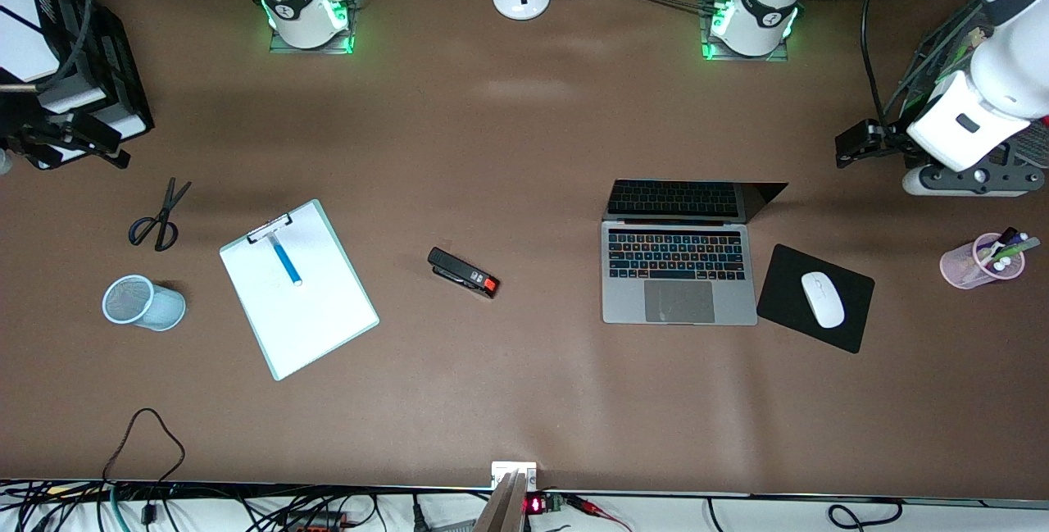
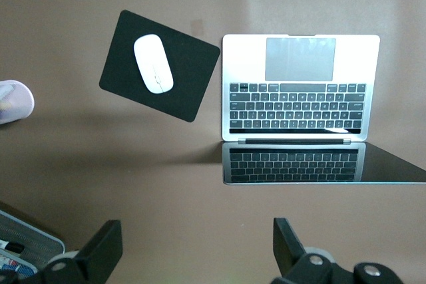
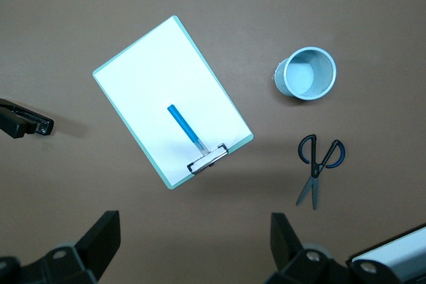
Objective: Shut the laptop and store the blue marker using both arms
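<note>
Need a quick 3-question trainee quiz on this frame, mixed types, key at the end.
1. True or false: the laptop is already shut.
2. The blue marker lies on: A) the mouse pad B) the clipboard C) the stapler.
3. Fill in: both the left gripper and the right gripper stand ___.

Key: 1 false, its lid is up. 2 B, under the clip. 3 open, holding nothing.
</note>
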